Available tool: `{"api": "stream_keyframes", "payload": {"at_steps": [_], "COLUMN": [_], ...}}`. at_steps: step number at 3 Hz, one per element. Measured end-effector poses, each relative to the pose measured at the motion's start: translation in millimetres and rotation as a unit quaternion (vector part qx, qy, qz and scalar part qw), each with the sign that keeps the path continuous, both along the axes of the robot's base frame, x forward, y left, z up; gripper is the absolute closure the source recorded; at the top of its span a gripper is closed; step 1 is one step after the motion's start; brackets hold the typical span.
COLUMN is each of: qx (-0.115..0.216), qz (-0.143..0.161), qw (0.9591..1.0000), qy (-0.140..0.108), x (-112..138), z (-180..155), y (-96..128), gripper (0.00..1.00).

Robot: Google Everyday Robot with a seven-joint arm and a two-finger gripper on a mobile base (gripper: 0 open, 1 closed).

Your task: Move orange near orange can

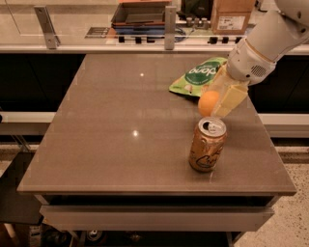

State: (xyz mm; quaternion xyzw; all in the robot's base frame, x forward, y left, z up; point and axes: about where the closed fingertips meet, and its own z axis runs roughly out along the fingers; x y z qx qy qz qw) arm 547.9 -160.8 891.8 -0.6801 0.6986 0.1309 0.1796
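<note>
The orange (207,102) is a small round fruit held between the pale fingers of my gripper (216,100), which reaches in from the upper right. The gripper is shut on it and holds it just above the table, right behind the orange can. The orange can (207,144) stands upright near the table's front right, silver top and pull tab up, dark cursive lettering on its side. The orange hangs a short way behind the can's top rim.
A green snack bag (198,75) with white lettering lies on the brown table (120,125) behind the gripper. A counter with a tray (140,14) and a cardboard box (231,17) runs along the back. The table's right edge is close to the can.
</note>
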Motion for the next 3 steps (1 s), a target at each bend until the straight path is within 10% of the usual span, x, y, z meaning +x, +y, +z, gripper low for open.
{"api": "stream_keyframes", "payload": {"at_steps": [2, 3], "qx": [0.009, 0.011], "qz": [0.054, 0.052], "qw": [0.9981, 0.9983], "qy": [0.028, 0.023], "x": [-20, -17], "z": [-14, -15], "y": [17, 19], "gripper": [1.0, 0.83]}}
